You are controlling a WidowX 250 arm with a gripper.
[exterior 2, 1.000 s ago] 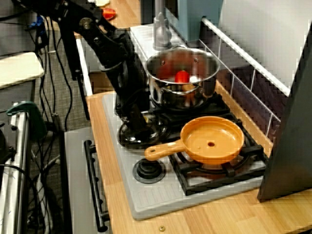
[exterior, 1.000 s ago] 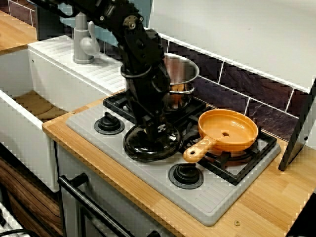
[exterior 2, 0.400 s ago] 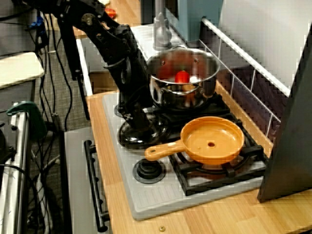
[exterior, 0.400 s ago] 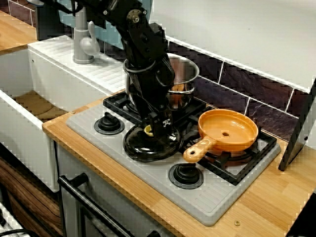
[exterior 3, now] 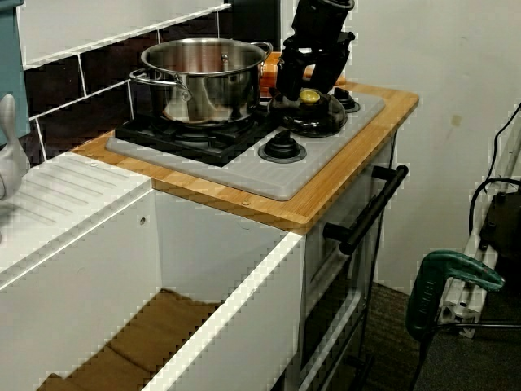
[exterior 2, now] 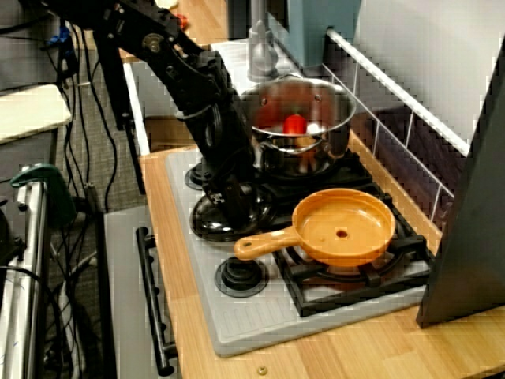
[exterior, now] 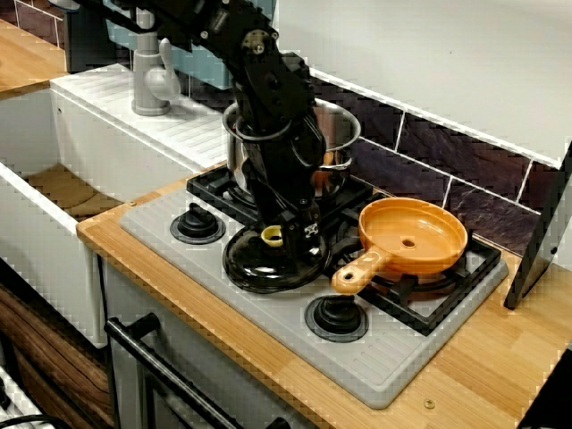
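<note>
- far left, the white sink (exterior: 40,241) with a grey tap (exterior: 147,76) behind it, well apart from the work.
- next, the grey hob (exterior: 375,357), with a black dial (exterior: 197,223) at its front left corner.
- just right of that dial lies the dark lid (exterior: 259,264), flat on the hob and rim down, near the front edge. its yellow knob (exterior: 271,236) points up.
- the gripper (exterior 3: 308,81) hangs directly over the knob. in the view from the sink end its jaws stand apart, one on either side of the knob and level with it, holding nothing.
- judged from its gloss, the lid is rigid, smooth and probably slippery. it may be glass or hard plastic, so it could chip or crack if knocked. it looks light to moderate in weight.
- the knob seems the one good place to hold it, being raised and central, so the lid should hang level. the rim sits flush on the hob and offers little to get under.
- behind the lid, a steel pot (exterior: 344,125) on the back burner, close to the arm.
- further right, an orange pan (exterior: 411,237) whose handle reaches toward the lid's edge, just beside it.
</note>
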